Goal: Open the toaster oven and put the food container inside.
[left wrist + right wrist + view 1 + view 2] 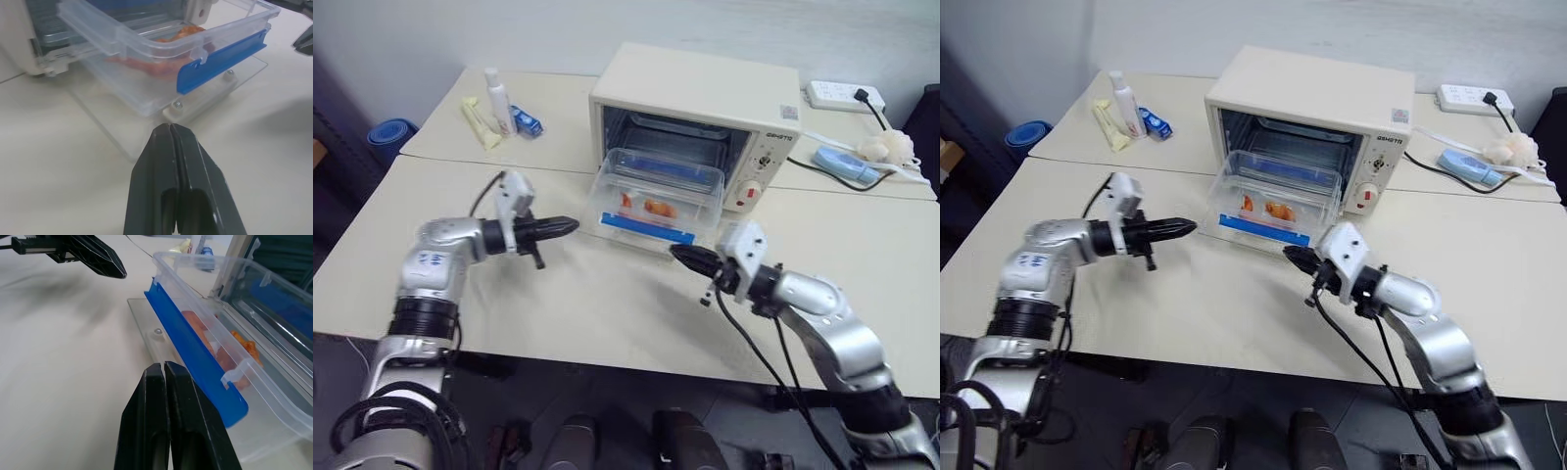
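The cream toaster oven (705, 93) stands on the table with its glass door (122, 142) dropped flat. The clear food container (656, 191), with a blue clip (646, 228) and orange pieces inside, lies on that door, its far end at the oven's mouth. My left gripper (570, 226) is shut and empty, pointing at the container's left corner from a short gap away. My right gripper (677, 255) is shut and empty too, just in front of the door's front edge, near the blue clip (195, 357).
A white bottle (495, 93), a yellow tube (480, 122) and a small blue-and-white packet (527, 120) lie at the back left. A power strip (842, 95), cable and blue object (842, 164) sit to the right of the oven. Bare tabletop (607, 304) lies in front.
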